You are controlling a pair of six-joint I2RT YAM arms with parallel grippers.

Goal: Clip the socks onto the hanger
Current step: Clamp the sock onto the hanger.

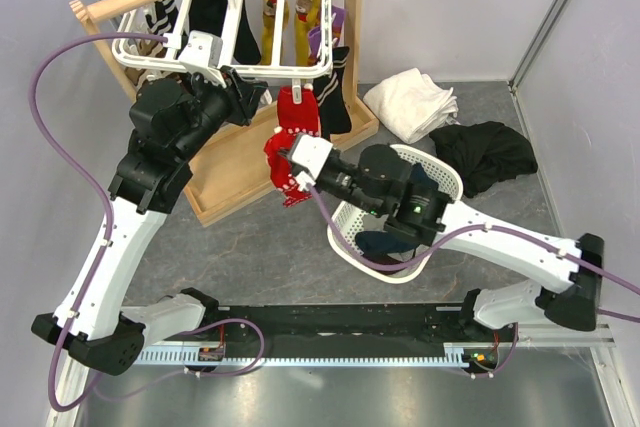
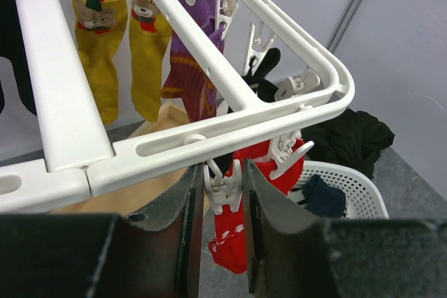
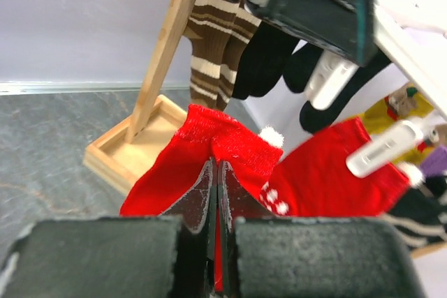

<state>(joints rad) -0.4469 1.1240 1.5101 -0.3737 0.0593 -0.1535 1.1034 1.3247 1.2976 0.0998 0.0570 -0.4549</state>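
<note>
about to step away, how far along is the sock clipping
Done: one red sock hangs clipped at the hanger's front edge. In hand: the right fingers are shut on the second red sock beside it, while the left fingers pinch a clip peg. Left: getting that sock into the peg. A dark item lies in the basket; no grey pair is visible.

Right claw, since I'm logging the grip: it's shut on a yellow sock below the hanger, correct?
No: the right wrist view shows the right claw shut on a red sock, not a yellow one, below the hanger.
</note>
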